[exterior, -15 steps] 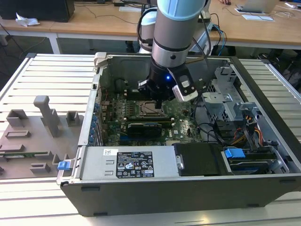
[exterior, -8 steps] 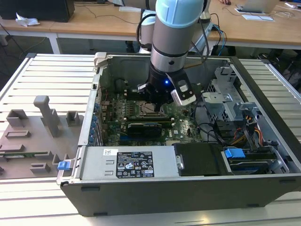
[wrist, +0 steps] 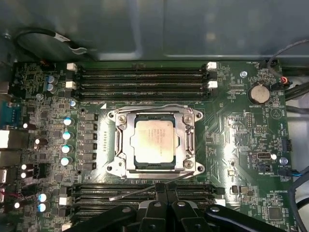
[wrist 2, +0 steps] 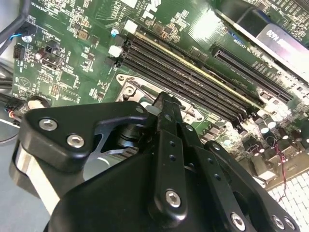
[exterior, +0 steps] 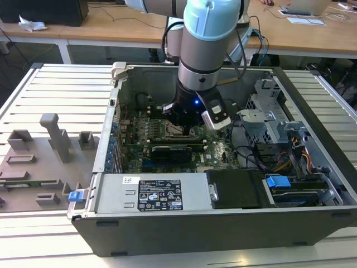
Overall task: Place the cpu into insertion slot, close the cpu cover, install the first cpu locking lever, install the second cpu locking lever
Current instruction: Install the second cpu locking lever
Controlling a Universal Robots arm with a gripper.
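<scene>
Black gripper (wrist: 161, 193) fingers, pressed together and holding nothing, hover at the socket's six o'clock edge in the first wrist view. At the board's centre, the cpu (wrist: 154, 140) sits in the insertion slot (wrist: 127, 161), with the cpu cover (wrist: 188, 140) closed around it.

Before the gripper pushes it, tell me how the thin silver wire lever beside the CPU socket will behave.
The thin silver wire lever probably flexes springily, being long and slender. Its smooth, narrow metal may slip off the gripper fingers. It looks light, yet likely resists near the square silver metal cpu cover, already shut over the cpu.
</scene>
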